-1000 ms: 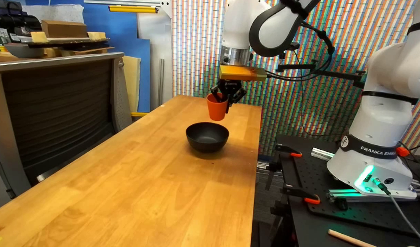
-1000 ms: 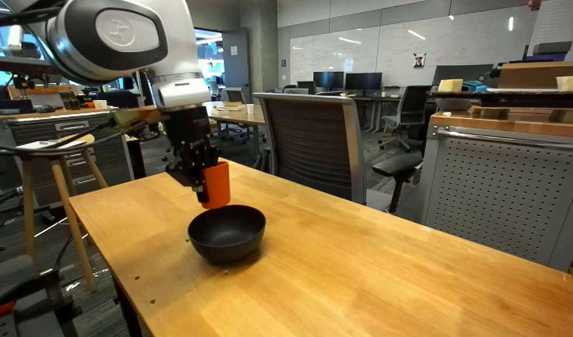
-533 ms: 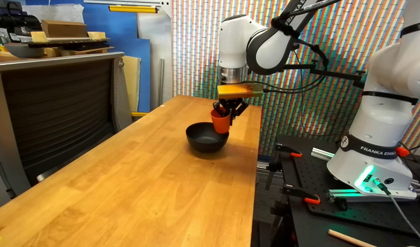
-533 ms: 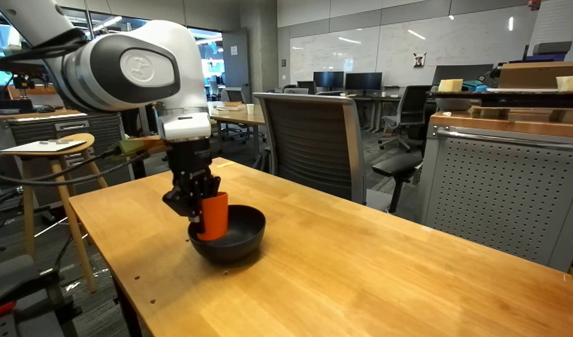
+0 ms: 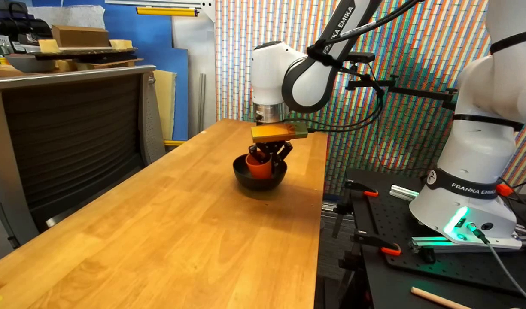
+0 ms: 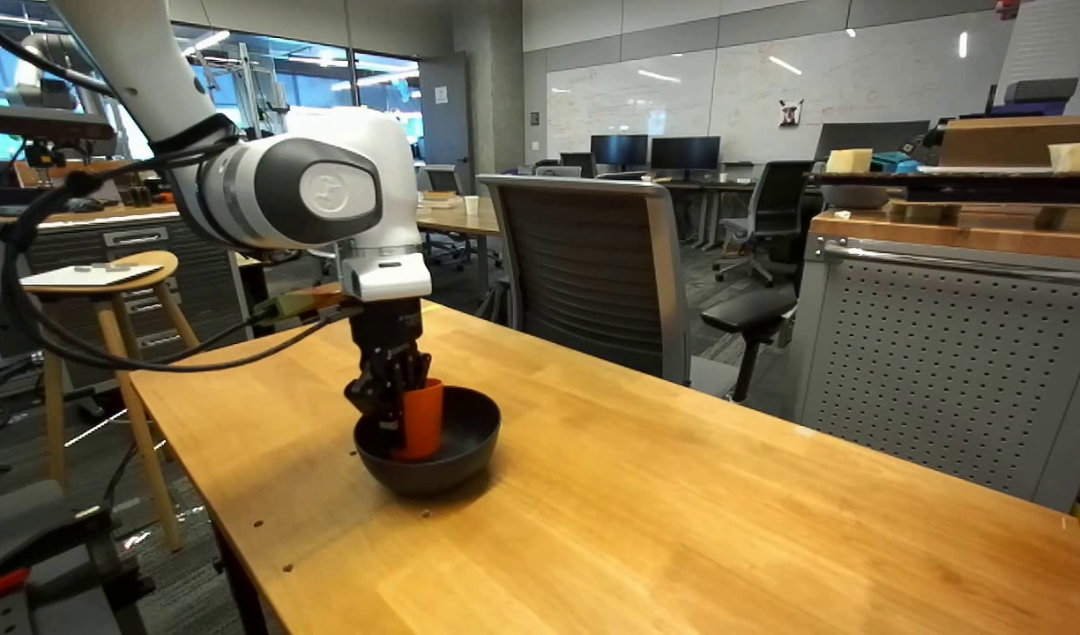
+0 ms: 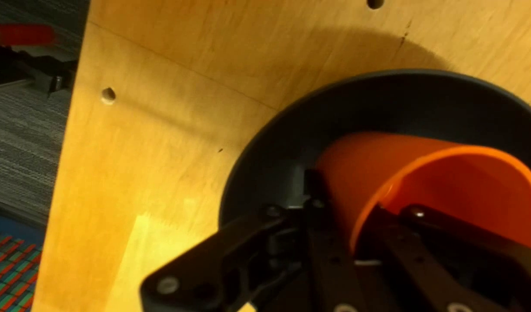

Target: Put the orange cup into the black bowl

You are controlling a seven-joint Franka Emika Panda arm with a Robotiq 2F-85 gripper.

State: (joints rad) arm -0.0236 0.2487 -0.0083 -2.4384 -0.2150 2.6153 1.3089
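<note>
In both exterior views, the tapered orange plastic cup (image 5: 259, 171), at the tips of the black pincer (image 5: 269, 166), has come down inside the round black bowl (image 6: 469, 438). Wrist view: the pincer pinches the cup's wall; release seems next.
</note>
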